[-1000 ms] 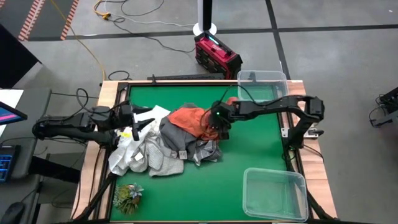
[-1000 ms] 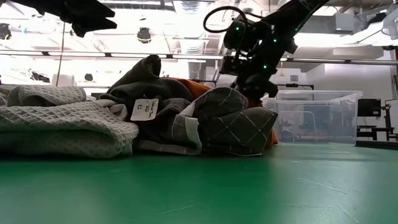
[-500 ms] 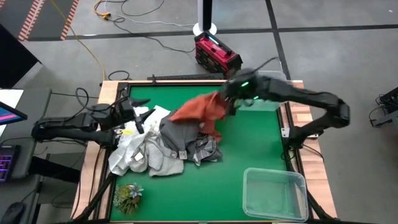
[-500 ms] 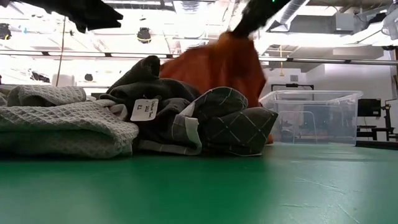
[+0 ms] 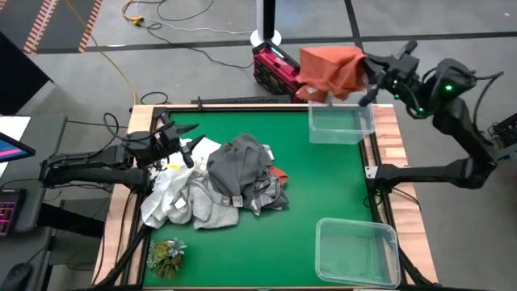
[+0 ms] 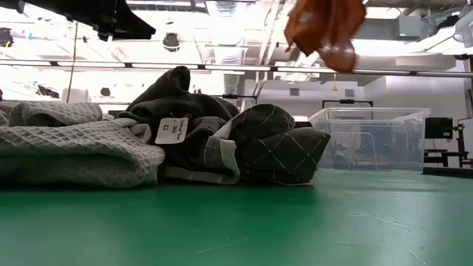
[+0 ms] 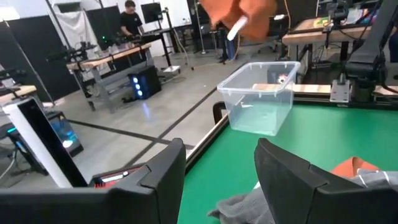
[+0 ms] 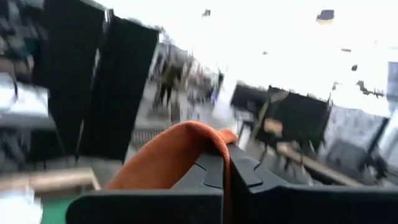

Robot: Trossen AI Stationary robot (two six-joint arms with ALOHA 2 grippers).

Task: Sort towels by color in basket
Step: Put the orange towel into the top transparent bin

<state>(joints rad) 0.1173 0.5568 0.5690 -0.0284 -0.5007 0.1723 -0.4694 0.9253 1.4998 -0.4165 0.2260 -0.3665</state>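
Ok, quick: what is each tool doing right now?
Left tool: open, holding nothing, over the towel pile.
Right tool: shut on the rust-orange towel, raised above the far bin.

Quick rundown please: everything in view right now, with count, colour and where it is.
Orange towel: one, rust-orange, held in the air above the far bin.
Towel pile: several, dark grey, grey-checked, white and pale grey, left half of the green table; an orange scrap shows at its right edge.
Bins: two, clear plastic, one at the far right corner, one at the near right corner.
Leafy tuft: one, green, near left corner.
Red case: one, on the floor beyond the table.
Left gripper: open, over the pile's left side.
Right gripper: shut on the orange towel.
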